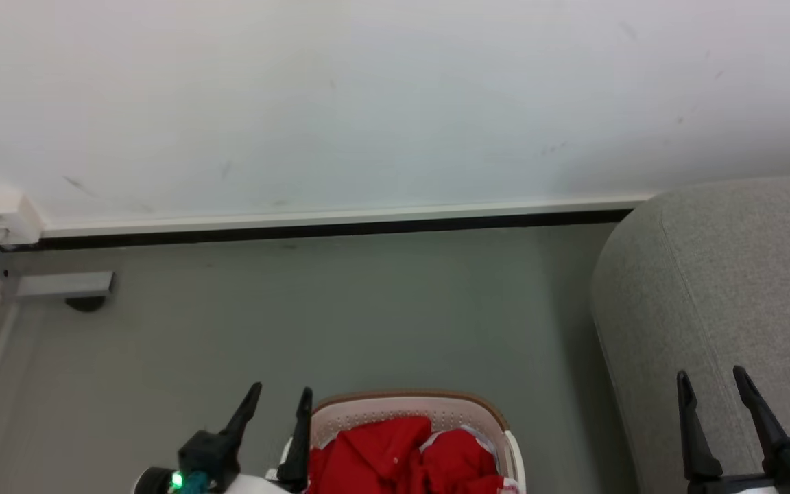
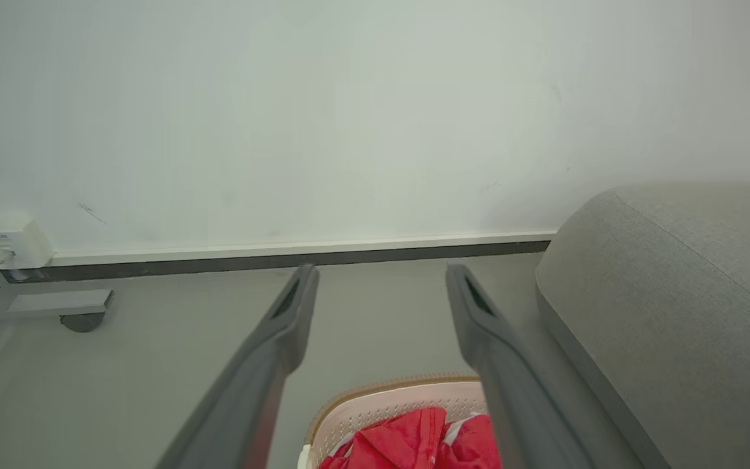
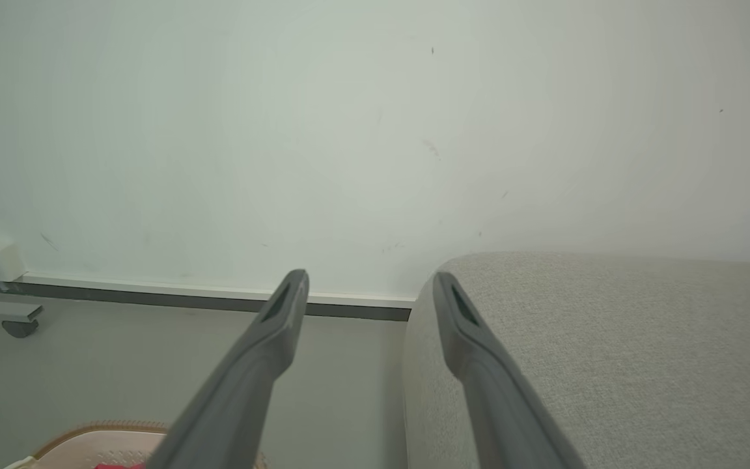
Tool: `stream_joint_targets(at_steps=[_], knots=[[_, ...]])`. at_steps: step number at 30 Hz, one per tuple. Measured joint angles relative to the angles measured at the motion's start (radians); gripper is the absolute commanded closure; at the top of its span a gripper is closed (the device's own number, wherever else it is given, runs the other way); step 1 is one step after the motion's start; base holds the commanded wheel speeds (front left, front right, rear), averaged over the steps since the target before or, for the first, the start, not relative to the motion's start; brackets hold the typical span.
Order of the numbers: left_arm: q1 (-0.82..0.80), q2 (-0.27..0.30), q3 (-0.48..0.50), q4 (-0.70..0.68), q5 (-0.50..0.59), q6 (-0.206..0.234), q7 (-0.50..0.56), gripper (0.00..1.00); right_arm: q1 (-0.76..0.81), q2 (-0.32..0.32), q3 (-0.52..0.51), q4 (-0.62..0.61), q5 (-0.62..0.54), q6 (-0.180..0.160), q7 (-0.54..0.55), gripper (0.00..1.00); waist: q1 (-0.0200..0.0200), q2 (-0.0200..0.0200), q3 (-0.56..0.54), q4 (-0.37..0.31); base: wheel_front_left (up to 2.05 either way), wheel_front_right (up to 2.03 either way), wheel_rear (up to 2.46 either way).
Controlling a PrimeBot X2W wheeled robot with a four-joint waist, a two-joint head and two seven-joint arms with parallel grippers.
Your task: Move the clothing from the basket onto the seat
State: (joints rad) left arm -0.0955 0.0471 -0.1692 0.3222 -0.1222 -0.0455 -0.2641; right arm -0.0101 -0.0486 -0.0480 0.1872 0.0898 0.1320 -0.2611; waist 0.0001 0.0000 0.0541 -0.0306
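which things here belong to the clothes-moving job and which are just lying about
Job: red soft garments with white trim; cream-white perforated plastic basket with brown rim; large light grey woven-fabric sofa.
Lying about: small white wall box; grey metal frame foot.

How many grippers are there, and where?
2. The left gripper is at the lower left, beside the basket of red clothing; the right gripper is at the lower right, by the grey seat.
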Motion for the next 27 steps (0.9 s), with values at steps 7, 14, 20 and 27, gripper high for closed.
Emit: stream_joint_targets(at_steps=[7,14,20,27], knots=[[-0.142,0.0,-0.104,0.125,0.041,-0.038,0.0,0.0,-0.074,0.0,0.002,-0.033,0.02,0.0,0.0,0.0,0.0001,0.0,0.118,-0.031,0.0,0.0,0.0],[-0.294,0.0,-0.205,0.308,0.063,-0.062,0.0,0.0,-0.177,0.0,0.033,-0.056,0.044,0.0,0.0,0.0,0.0002,0.0,0.259,-0.077,0.0,0.0,0.0],[-0.41,-0.001,-0.291,0.472,0.065,-0.078,0.004,0.0,-0.256,0.0,0.062,-0.077,0.083,0.0,0.0,0.0,0.0002,0.0,0.379,-0.129,0.0,0.0,0.0],[-0.539,0.004,-0.394,0.609,0.067,-0.083,0.018,0.0,-0.326,0.0,0.081,-0.108,0.111,0.0,0.0,0.0,0.0002,0.0,0.523,-0.179,0.0,0.0,0.0]])
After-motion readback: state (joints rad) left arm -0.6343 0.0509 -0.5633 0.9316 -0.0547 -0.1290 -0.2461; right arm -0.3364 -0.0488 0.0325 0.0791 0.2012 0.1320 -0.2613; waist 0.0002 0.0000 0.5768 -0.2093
